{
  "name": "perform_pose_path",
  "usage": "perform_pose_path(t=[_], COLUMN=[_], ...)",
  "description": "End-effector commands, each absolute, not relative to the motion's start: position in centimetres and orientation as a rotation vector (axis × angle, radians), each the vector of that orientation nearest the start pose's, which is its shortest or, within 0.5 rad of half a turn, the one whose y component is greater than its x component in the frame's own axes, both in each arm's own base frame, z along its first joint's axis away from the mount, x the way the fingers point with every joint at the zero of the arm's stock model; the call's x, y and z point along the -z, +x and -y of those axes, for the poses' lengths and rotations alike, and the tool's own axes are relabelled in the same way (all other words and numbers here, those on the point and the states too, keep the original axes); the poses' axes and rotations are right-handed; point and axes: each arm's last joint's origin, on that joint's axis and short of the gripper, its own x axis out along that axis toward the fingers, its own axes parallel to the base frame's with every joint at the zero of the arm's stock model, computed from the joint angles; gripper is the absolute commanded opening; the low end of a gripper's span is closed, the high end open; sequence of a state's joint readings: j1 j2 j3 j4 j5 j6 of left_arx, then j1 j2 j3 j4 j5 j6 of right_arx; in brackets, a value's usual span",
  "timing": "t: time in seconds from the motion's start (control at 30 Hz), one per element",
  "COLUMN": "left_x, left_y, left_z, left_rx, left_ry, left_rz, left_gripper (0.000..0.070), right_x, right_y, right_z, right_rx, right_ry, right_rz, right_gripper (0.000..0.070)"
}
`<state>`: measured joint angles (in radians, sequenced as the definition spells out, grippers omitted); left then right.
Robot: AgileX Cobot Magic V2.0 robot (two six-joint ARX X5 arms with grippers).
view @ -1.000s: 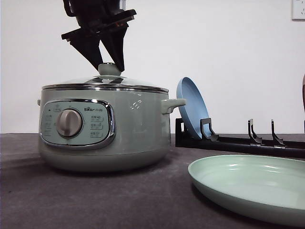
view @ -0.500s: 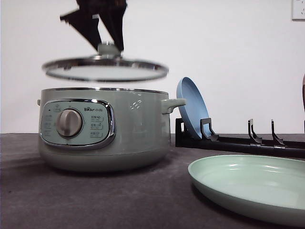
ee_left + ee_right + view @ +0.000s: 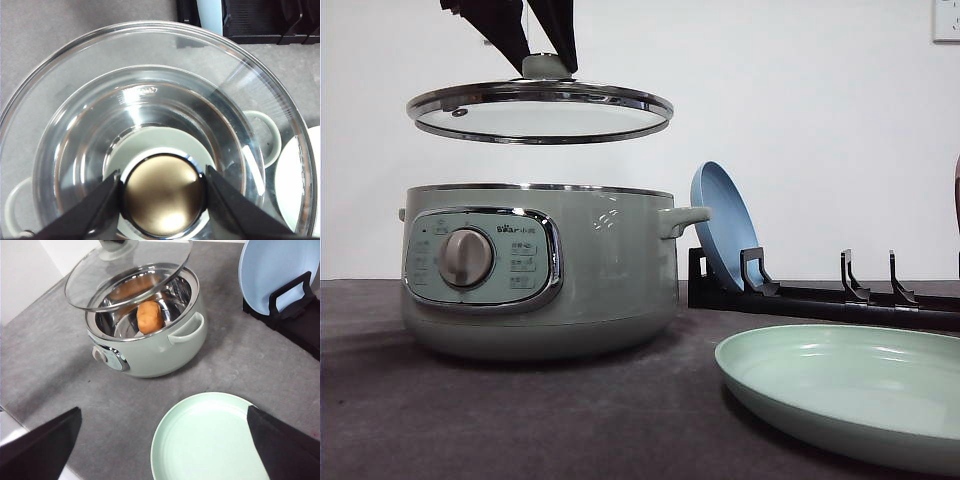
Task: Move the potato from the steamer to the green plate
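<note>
The left gripper (image 3: 162,192) is closed on the glass lid (image 3: 539,111), while the wide-open, empty right gripper (image 3: 165,450) hangs near the green plate (image 3: 210,440), with the potato (image 3: 150,316) upright in the steamer (image 3: 150,347) far-left of it.

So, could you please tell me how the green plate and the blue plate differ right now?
Colour: the green plate is pale mint, the blue plate light blue.
Pose: the green plate lies flat on the grey table, while the blue plate stands on edge, leaning in the black rack.
Place: in the front view the green plate is nearer the camera, the blue plate behind the steamer's handle.
Both are round, shallow and bare.
</note>
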<state>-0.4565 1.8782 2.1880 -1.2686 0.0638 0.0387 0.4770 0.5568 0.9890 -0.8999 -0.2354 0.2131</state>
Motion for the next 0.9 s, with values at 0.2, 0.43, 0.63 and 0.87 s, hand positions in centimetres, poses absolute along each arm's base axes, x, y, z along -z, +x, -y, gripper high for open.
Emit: perform_pose_path(t=[0.2,0.43,0.63,0.87], left_x=[-42.5,-42.4,-42.4,-42.4], left_y=[34.1,35.4,36.1,36.5], left_z=[13.4,9.2,5.5,2.5], left_rx=[0.362,0.249,0.15,0.072], left_ry=[0.208,0.155,0.105,0.065], left_rz=[-0.866,-0.882,-0.888,-0.891], left_gripper=[0.0,0.0,0.0,0.0], right_x=[-36.0,-36.0,-36.0,-36.0], right_y=[6.6,6.6,6.6,6.6], right_z=[-4.2,-4.2,-4.2,-4.2], right_rx=[-0.654,-0.649,-0.646,-0.645], right_ry=[0.133,0.133,0.132,0.14], right_rz=[-0.535,-0.534,-0.533,-0.534], right_gripper=[0.07,0.07,0.07,0.07])
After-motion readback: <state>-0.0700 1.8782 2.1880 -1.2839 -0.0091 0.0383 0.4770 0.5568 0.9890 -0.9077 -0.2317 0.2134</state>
